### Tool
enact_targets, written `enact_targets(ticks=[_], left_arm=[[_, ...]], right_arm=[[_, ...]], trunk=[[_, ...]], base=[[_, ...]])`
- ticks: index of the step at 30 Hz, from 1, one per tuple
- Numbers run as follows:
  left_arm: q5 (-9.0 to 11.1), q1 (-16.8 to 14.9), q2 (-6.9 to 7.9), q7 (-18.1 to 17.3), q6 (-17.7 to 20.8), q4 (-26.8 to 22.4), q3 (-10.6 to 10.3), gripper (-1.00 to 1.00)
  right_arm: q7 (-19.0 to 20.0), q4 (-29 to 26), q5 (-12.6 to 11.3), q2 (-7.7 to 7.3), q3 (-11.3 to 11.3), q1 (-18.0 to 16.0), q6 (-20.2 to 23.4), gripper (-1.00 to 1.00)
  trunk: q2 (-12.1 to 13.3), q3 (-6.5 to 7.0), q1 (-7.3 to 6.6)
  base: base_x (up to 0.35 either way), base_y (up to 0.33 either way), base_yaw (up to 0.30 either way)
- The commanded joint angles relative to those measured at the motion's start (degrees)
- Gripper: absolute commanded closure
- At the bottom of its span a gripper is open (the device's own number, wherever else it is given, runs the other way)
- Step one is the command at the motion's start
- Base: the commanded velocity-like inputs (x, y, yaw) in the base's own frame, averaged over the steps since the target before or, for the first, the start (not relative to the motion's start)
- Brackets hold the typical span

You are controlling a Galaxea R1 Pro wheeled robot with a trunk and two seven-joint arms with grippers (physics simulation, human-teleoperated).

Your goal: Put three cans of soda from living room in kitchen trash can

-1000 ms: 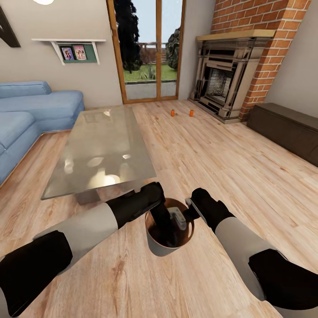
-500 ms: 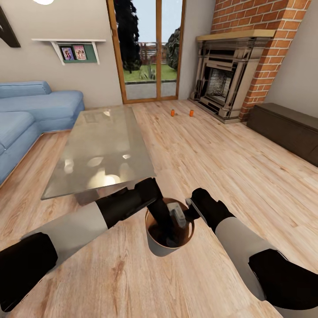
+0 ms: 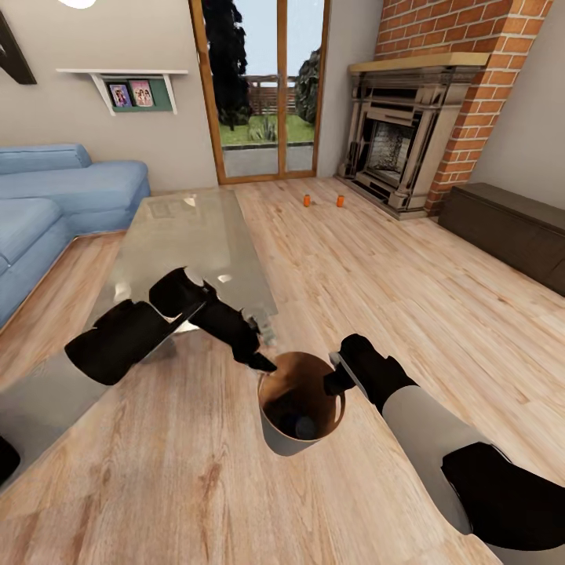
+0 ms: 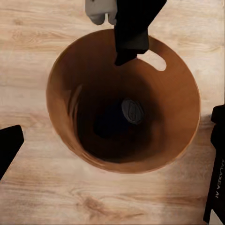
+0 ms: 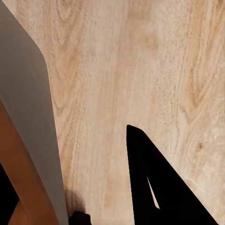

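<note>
The trash can [image 3: 276, 436], light grey outside and brown inside, is held up above the wood floor just in front of me. One soda can [image 4: 132, 111] lies in its dark bottom, grey top showing. My left gripper [image 3: 263, 347] hangs open and empty just above and left of the rim; its black fingers [image 4: 8, 147] flank the bin in the left wrist view. My right gripper [image 3: 334, 380] is shut on the bin's right rim, one finger [image 4: 131, 33] reaching inside. Two more orange soda cans [image 3: 307, 201] [image 3: 340, 201] stand far off on the floor by the brick fireplace [image 3: 400, 141].
A glass coffee table [image 3: 184, 259] stands close at front left, a blue sofa [image 3: 55, 204] beyond it. A dark low bench [image 3: 510, 227] runs along the right wall. Glass doors [image 3: 263, 86] are at the back. Open wood floor leads toward the fireplace.
My left arm has come up out of the bin and swung to the left; it now hangs above the rim. The right gripper and bin have not moved.
</note>
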Motion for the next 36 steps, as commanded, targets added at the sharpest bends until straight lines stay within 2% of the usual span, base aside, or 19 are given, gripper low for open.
enact_targets(ticks=[1,2,3,5,6,7,10,11,14,17,18,21,22,24,25,29,30,33,36], left_arm=[[0.1,0.0,0.91,-0.8,0.1,-0.3,1.1,-1.0],[0.1,0.0,1.81,-1.7,0.1,-0.5,2.2,-1.0],[0.1,0.1,3.62,-3.5,0.1,-0.7,4.4,-1.0],[0.0,1.9,6.06,-6.4,-1.2,-0.7,10.1,-1.0],[-0.1,2.6,6.41,-6.9,-2.1,-0.7,11.9,-1.0],[-0.1,4.1,6.93,-7.5,-3.7,-0.7,15.8,-1.0],[-0.3,6.3,7.4,-8.1,-5.4,-0.6,21.4,-1.0],[-0.5,7.3,7.58,-8.0,-6.0,-0.5,24.3,-1.0],[-1.1,8.8,7.73,-6.3,-6.9,0.3,27.0,-1.0],[-2.7,11.3,7.58,-0.7,-8.7,2.7,28.5,-1.0],[-3.4,13.3,7.46,4.7,-10.6,4.5,29.4,-1.0],[-4.0,16.9,7.25,13.6,-14.8,7.8,31.0,-1.0],[-4.2,19.7,7.04,19.9,-18.3,10.1,32.1,-1.0],[-4.2,22.6,6.63,25.9,-21.8,12.2,33.1,-1.0],[-4.1,25.1,5.92,31.2,-25.2,14.4,34.1,-1.0],[-3.5,28.9,3.9,38.8,-33.3,20.2,35.8,-1.0],[-3.3,30.0,3.11,41.1,-37.4,23.5,36.3,-1.0],[-2.7,31.7,2.36,43.2,-43.2,28.8,36.8,-1.0],[-1.3,34.5,1.83,45.2,-52.1,35.0,37.2,-1.0]], right_arm=[[0.2,0.0,-1.7,0.01,-0.1,0.0,0.1,1.0],[0.2,0.0,-1.7,0.01,-0.1,0.0,0.1,1.0],[0.2,0.0,-1.7,0.01,0.0,0.0,0.1,1.0],[0.2,0.0,-1.7,0.01,0.1,0.0,0.1,1.0],[0.2,0.0,-1.7,0.01,0.1,0.0,0.1,1.0],[0.2,0.0,-1.7,-0.02,0.1,0.0,0.1,1.0],[0.2,0.0,-1.7,-0.16,0.0,0.0,0.1,1.0],[0.1,0.0,-1.7,-0.29,0.0,0.0,0.1,1.0],[0.1,0.0,-1.7,-0.49,0.0,0.0,0.1,1.0],[0.0,0.0,-1.8,-0.94,0.0,0.1,0.1,1.0],[0.0,0.0,-1.8,-1.37,0.0,0.1,0.1,1.0],[-0.1,-0.1,-1.8,-2.2,0.0,0.2,0.1,1.0],[-0.1,-0.1,-1.8,-2.84,-0.1,0.3,0.1,1.0],[-0.1,-0.3,-1.8,-3.48,-0.1,0.4,0.1,1.0],[-0.2,-0.4,-1.8,-4.19,-0.2,0.6,0.1,1.0],[0.0,-0.5,-1.9,-6.31,-0.6,1.6,0.1,1.0],[0.1,-0.6,-2.1,-7.67,-0.7,2.4,0.1,1.0],[0.2,-0.5,-2.3,-9.53,-0.9,3.7,-0.8,1.0],[0.3,-0.4,-2.4,-11.36,-3.0,5.9,-5.8,1.0]], trunk=[[0.0,0.0,0.0],[0.0,0.0,0.0],[0.0,0.0,0.0],[0.0,0.0,0.0],[0.0,0.0,0.0],[0.0,0.0,0.0],[0.0,0.0,0.0],[0.0,0.0,0.0],[0.0,0.0,0.0],[0.0,0.0,0.0],[0.0,0.0,0.0],[0.0,0.0,0.0],[0.0,0.0,0.0],[0.0,0.0,0.0],[0.0,0.0,0.0],[0.0,0.0,0.0],[0.0,0.0,0.0],[0.0,0.0,0.0],[0.0,0.0,0.0]], base=[[0.0,0.0,0.0],[0.0,0.0,0.0],[0.0,0.0,0.0],[0.0,0.0,0.0],[0.0,0.0,0.0],[0.0,0.0,0.0],[0.0,0.0,0.0],[0.0,0.0,0.0],[0.0,0.0,0.0],[0.0,0.0,0.0],[0.0,0.0,0.0],[0.0,0.0,0.0],[0.0,0.0,0.0],[0.0,0.0,0.0],[0.0,0.0,0.0],[0.0,0.0,0.0],[0.0,0.0,0.0],[0.0,0.0,0.0],[0.0,0.0,0.0]])
